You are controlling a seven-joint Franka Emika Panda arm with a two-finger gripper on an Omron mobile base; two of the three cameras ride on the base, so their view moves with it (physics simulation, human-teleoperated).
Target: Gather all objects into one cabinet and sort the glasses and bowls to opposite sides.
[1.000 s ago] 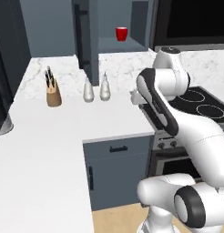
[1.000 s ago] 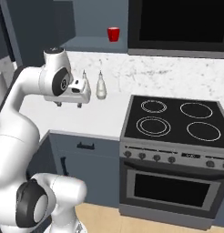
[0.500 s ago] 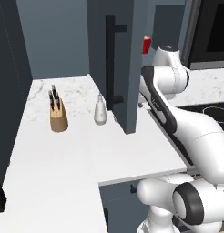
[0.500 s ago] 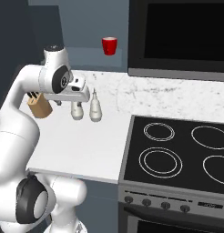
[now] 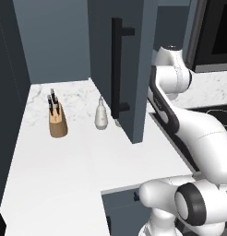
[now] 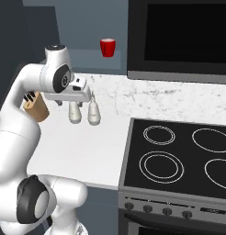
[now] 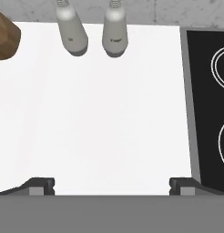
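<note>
Red mug on the open cabinet shelf, gripper empty above the counter.

A small red mug (image 6: 107,47) stood on the shelf of the slate-blue cabinet (image 6: 94,57), whose door (image 5: 122,69) with its black bar handle (image 5: 117,67) hung open. Below, the gripper (image 7: 112,185) hovered with jaws wide apart over the white counter (image 7: 109,118), near two soap bottles (image 7: 115,32) and a knife block (image 5: 56,120), beside the stove (image 6: 179,156).

no text, label, brand, number or sign can be read anywhere; the small dark marks on the two white soap bottles (image 7: 72,31) are too blurred to make out.
</note>
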